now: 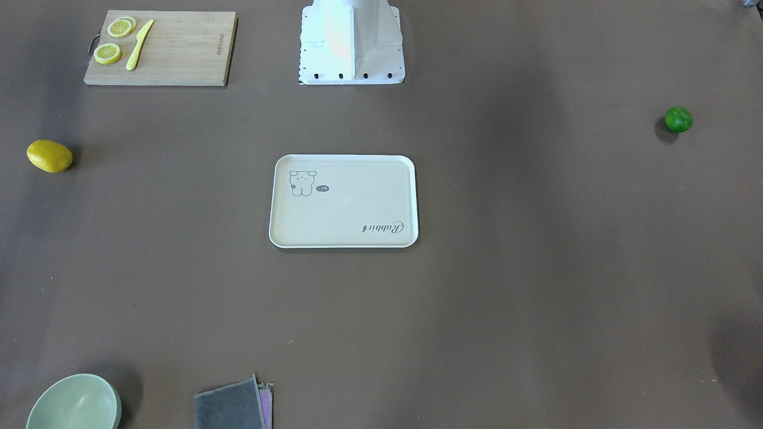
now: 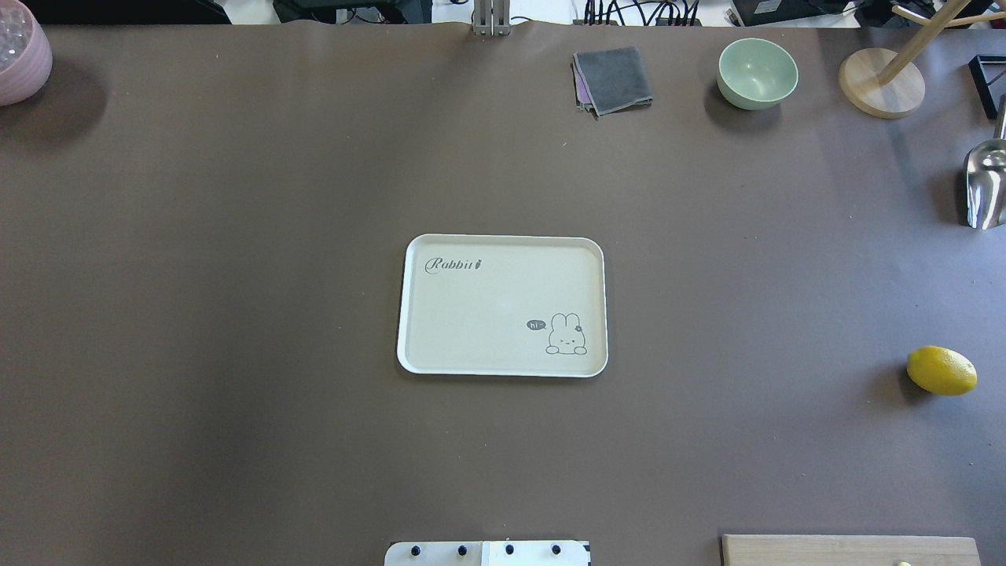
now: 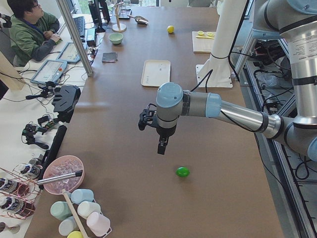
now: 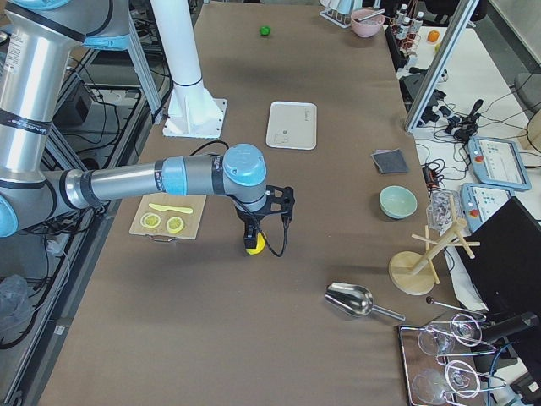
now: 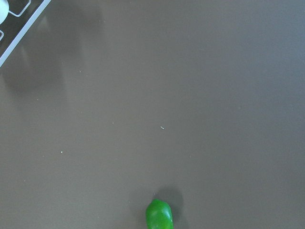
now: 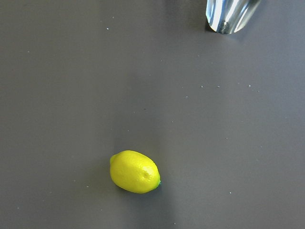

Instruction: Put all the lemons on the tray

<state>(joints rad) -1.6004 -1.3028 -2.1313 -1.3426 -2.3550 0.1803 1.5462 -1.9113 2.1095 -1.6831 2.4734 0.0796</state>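
The yellow lemon point(image 1: 49, 156) lies on the brown table far on my right side; it also shows in the overhead view point(image 2: 941, 370) and the right wrist view point(image 6: 135, 171). The green lemon point(image 1: 678, 119) lies far on my left side, low in the left wrist view point(image 5: 159, 215). The cream tray point(image 2: 487, 314) sits empty at the table's middle. My left gripper point(image 3: 162, 146) hangs above the table near the green lemon point(image 3: 183, 172). My right gripper point(image 4: 252, 237) hangs high over the yellow lemon point(image 4: 255, 247). I cannot tell whether either gripper is open or shut.
A wooden cutting board point(image 1: 173, 50) with lemon slices and a yellow knife lies near my base on the right. A green bowl point(image 2: 757, 72), a grey cloth point(image 2: 613, 79), a wooden stand point(image 2: 880, 82), a metal scoop point(image 2: 986, 185) and a pink bowl point(image 2: 20, 51) line the far edge.
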